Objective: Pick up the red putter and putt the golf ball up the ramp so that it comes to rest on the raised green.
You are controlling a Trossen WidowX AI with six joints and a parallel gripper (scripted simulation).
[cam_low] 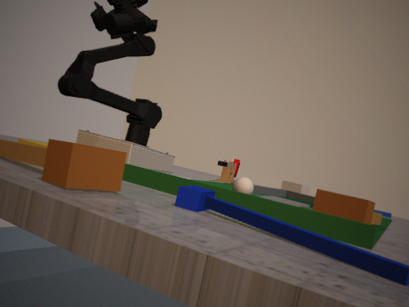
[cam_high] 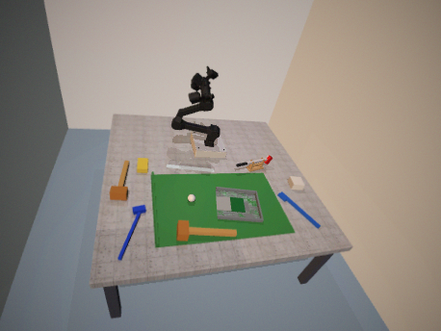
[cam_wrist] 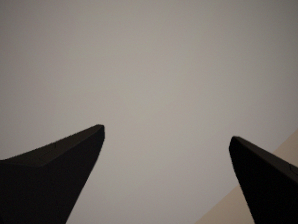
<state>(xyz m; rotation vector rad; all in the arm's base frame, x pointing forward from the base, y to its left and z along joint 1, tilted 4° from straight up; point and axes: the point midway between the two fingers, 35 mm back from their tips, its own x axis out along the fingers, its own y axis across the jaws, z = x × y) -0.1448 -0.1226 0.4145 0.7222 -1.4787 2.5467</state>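
Observation:
The red putter (cam_high: 256,161) lies on a small wooden stand behind the green mat's far right corner, its red head (cam_high: 269,158) to the right; it also shows in the exterior view (cam_low: 231,167). The white golf ball (cam_high: 192,197) rests on the green mat (cam_high: 215,207), also seen low in the exterior view (cam_low: 243,185). The grey ramp with the raised green (cam_high: 238,204) sits right of the ball. My gripper (cam_high: 210,73) is raised high above the arm's base, pointing up at the wall. In the wrist view its fingers stand wide open with nothing between them.
An orange mallet (cam_high: 204,232) lies on the mat's front. Another orange mallet (cam_high: 120,182), a yellow block (cam_high: 142,165) and a blue mallet (cam_high: 131,231) lie left of the mat. A blue stick (cam_high: 298,209) and a beige block (cam_high: 296,182) lie to the right.

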